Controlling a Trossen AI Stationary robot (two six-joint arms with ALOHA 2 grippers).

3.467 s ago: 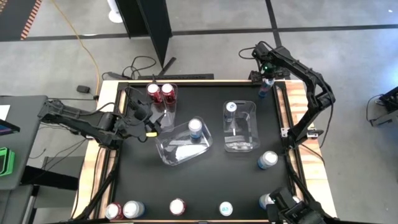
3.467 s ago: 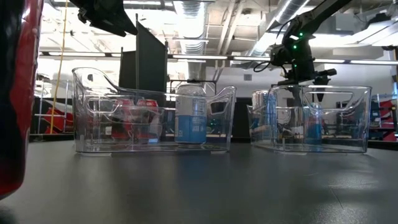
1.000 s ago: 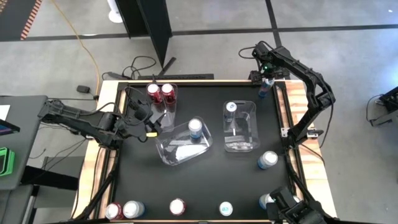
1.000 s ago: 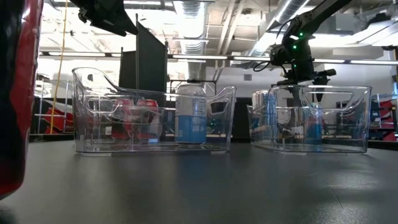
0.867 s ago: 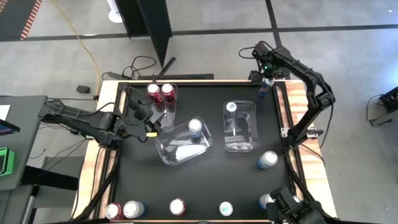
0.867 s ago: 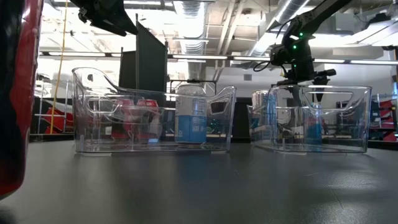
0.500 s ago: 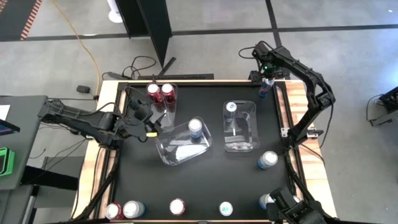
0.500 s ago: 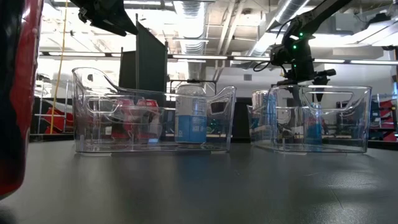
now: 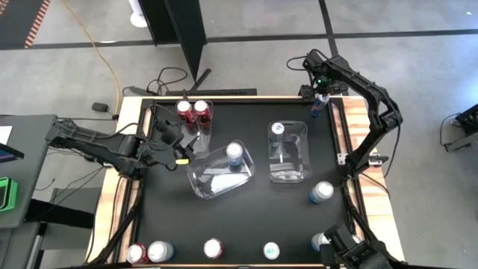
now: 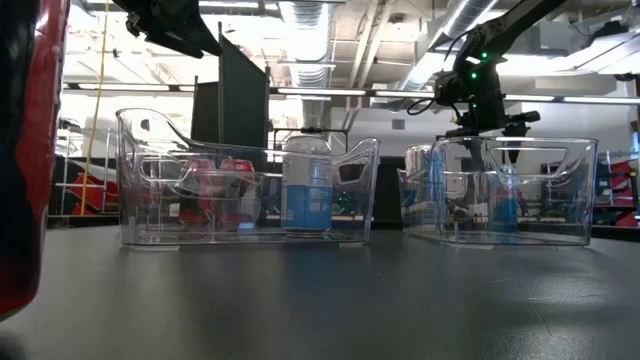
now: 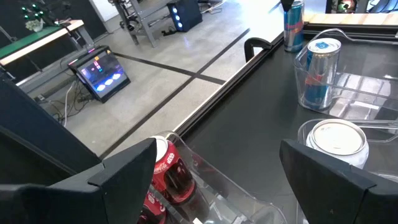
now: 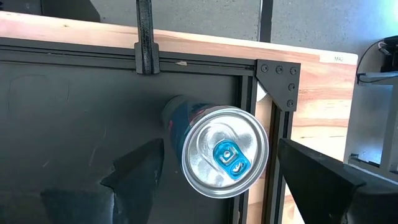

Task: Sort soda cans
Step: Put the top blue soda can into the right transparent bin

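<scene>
The dark blue soda can (image 12: 216, 147) is standing upright at the table's far right corner with the right gripper (image 12: 221, 180) hovering spread and empty straight above it, needing a centred descent clear of the corner bracket (image 12: 278, 86), while the left gripper (image 11: 214, 177) is waiting released in front of the red cans (image 11: 163, 170).

Probably an industrial lab: exposed ceiling ducts (image 10: 310, 25), taped concrete floor (image 9: 246, 45).
</scene>
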